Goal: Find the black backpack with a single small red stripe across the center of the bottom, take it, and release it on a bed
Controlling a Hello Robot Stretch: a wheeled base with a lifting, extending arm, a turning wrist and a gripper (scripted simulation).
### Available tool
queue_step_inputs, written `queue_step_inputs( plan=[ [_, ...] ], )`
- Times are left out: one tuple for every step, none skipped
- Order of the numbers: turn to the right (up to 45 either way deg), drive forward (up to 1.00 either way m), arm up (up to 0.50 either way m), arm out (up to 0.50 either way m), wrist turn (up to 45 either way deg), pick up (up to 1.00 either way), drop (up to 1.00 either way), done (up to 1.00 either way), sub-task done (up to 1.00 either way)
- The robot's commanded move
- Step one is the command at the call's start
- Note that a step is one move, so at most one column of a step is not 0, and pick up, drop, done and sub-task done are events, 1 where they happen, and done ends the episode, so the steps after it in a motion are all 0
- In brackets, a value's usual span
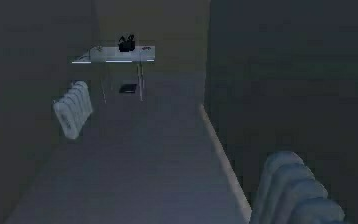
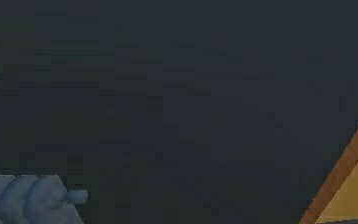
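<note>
Hand: state cannot be told. Near: pale ribbed radiator (image 1: 292,195) on the forward view's right wall. Farther: second radiator (image 1: 72,108) on the left wall. Farthest: worktop (image 1: 97,56) carrying black bag-like item (image 1: 126,43); stripe indiscernible.

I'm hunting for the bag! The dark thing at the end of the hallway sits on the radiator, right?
No. The dark thing sits on the pale table at the end of the hallway, not on the radiator, which stands nearer, by the wall at the forward view's left. The forward view shows it.
</note>
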Motion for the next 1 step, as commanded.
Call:
queue_step_inputs(
  plan=[
    [3.0, 0.0, 0.0, 0.0, 0.0, 0.0, 0.0, 0.0, 0.0]
  ],
)
